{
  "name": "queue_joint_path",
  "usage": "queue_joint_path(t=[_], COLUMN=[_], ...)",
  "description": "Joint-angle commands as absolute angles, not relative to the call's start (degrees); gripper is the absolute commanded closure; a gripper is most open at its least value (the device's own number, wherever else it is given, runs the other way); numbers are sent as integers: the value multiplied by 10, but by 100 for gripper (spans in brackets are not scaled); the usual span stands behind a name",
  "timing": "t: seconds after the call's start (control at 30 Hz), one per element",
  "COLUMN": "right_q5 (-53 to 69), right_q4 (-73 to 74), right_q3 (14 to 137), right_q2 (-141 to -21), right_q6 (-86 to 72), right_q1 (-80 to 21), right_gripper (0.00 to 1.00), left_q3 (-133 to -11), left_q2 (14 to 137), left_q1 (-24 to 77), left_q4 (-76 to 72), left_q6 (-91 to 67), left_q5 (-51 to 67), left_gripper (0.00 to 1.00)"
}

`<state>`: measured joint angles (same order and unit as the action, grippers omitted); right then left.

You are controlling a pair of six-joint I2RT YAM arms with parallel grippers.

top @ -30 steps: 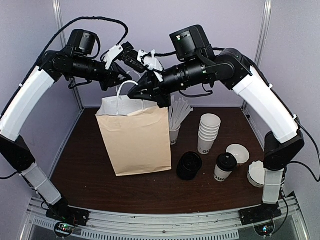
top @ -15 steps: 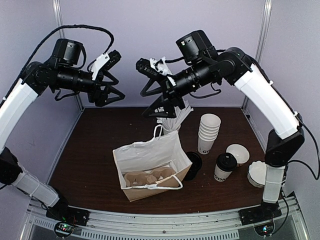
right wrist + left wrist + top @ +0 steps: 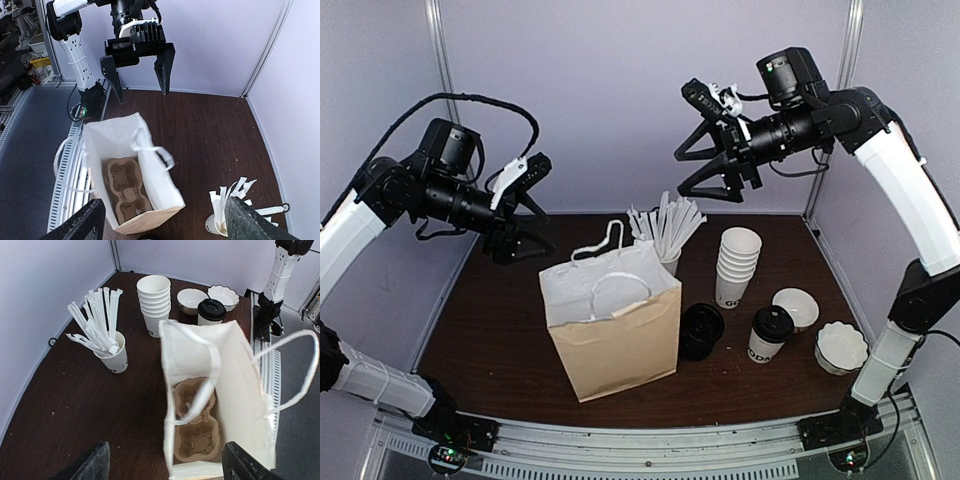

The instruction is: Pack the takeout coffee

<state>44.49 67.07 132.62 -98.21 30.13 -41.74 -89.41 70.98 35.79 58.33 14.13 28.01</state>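
The takeout coffee (image 3: 770, 334), a white printed cup with a black dome lid, stands on the table to the right of the paper bag (image 3: 616, 335); the left wrist view shows the coffee (image 3: 211, 313) beyond the bag (image 3: 241, 390). The bag stands upright and open, with a brown cup carrier (image 3: 195, 426) on its bottom and its handles loose. My left gripper (image 3: 542, 206) hangs open above the bag's left side. My right gripper (image 3: 680, 176) is open, high at the back right. Neither holds anything.
Right of the bag are a black stack of lids (image 3: 700, 331), a stack of lidless white cups (image 3: 737, 265), a cup of white sticks (image 3: 667, 232) and two white bowls (image 3: 796, 306) (image 3: 842, 346). Walls close the back and sides.
Both grippers opened and let go of the bag's handles. The bag dropped, tipped over, and now stands upright on the table. Both arms drew apart, the right one going up and right.
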Motion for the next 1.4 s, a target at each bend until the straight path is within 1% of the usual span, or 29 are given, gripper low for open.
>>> queue_joint_path(t=[0.0,0.1,0.2,0.27,0.47,0.67,0.77,0.83,0.93,0.97,1.0,1.03,1.1,1.17,1.23,1.37], right_q5=[448,448,449,445,434,433,429,425,421,420,419,419,419,418,414,406], right_q4=[658,653,650,648,647,641,640,641,641,640,639,639,638,637,637,639], right_q3=[1292,1282,1277,1273,1262,1241,1237,1236,1233,1230,1228,1227,1223,1219,1214,1207], right_q2=[-974,-972,-969,-969,-962,-957,-955,-954,-952,-951,-950,-950,-948,-946,-945,-946], right_q6=[297,296,293,294,297,297,299,301,303,303,303,303,302,303,304,308], right_q1=[-414,-412,-413,-413,-413,-412,-412,-412,-412,-412,-412,-412,-412,-412,-412,-411], right_gripper=[14,14,15,15,15,16,16,17,18,18,19,19,19,19,20,20], left_q3=[-869,-872,-872,-867,-855,-845,-848,-854,-874,-881,-895,-904,-917,-920,-922,-890], left_q2=[699,714,723,729,746,772,802,820,839,840,839,836,820,793,774,763], left_q1=[358,358,358,358,362,364,365,365,365,366,366,366,372,399,442,556], left_q4=[554,549,549,547,548,551,560,561,563,564,569,574,584,594,614,642], left_q6=[117,105,102,102,99,90,83,82,85,86,91,95,112,136,170,221], left_q5=[282,246,247,259,347,315,280,283,312,314,307,295,266,215,147,-44], left_gripper=[19,19,19,19,21,27,37,50,75,89,98,100,100,100,100,100])
